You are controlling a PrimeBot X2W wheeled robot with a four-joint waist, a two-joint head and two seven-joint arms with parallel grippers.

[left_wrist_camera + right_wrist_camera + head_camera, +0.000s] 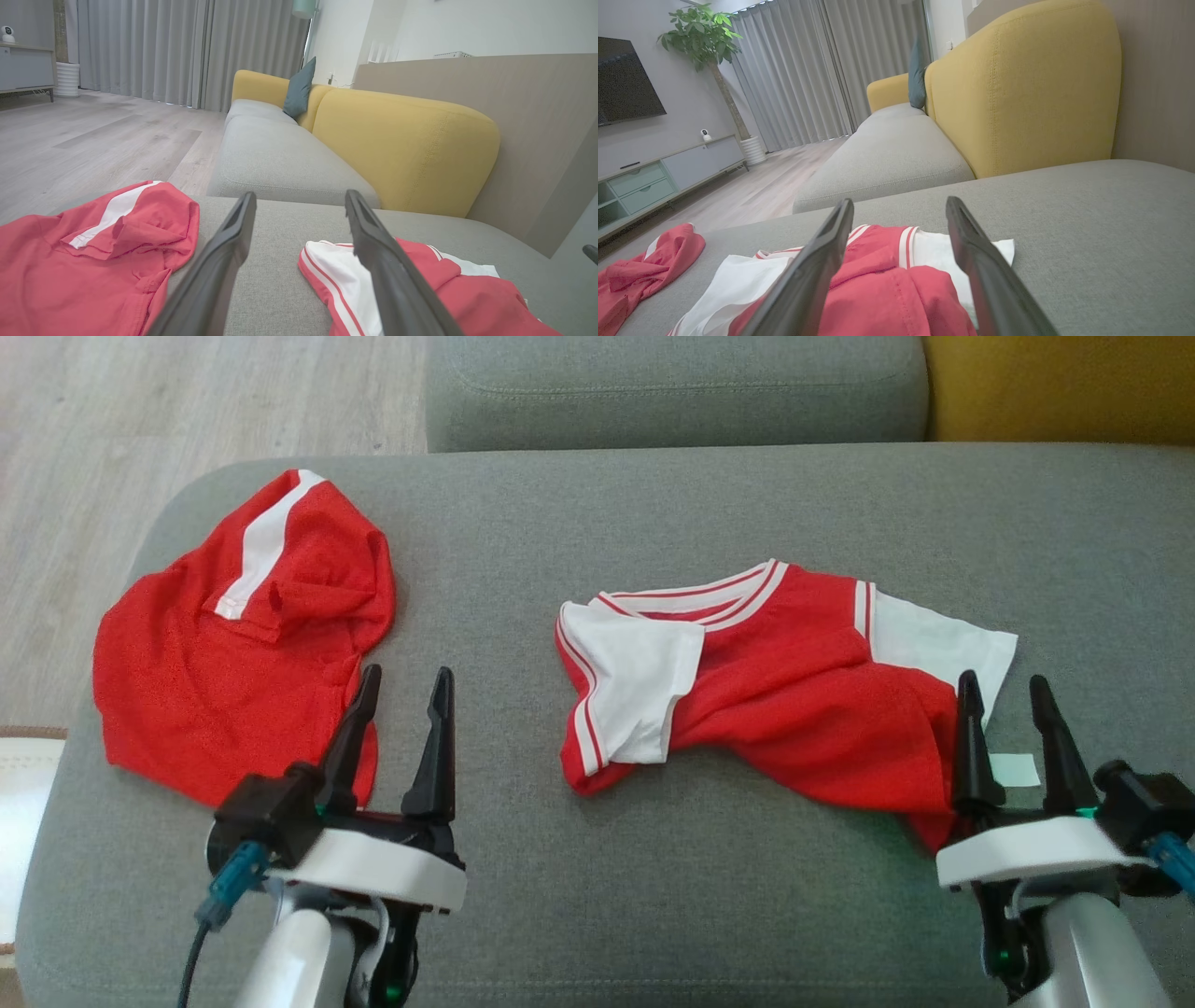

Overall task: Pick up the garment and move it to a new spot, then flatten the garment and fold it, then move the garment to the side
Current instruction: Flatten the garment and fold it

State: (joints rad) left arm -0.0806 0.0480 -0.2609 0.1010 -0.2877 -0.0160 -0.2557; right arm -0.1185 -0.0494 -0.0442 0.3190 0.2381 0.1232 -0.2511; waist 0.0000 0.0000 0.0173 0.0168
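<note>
Head view, left to right: a crumpled red mesh garment with a white stripe (pixel 215 672) lies at the left end of the grey fabric sofa seat (pixel 653 896); the left gripper (pixel 407 674), fingers spread apart and empty, hovers at that garment's lower right edge; a rumpled red jersey shirt with white sleeves and striped trim (pixel 784 691) lies right of centre, long axis across the seat, collar away from the robot; the right gripper (pixel 1003 681), fingers likewise apart and empty, stands over the shirt's right hem. Judgement: the shirt is the likelier piece in hand; the right arm is nearer.
</note>
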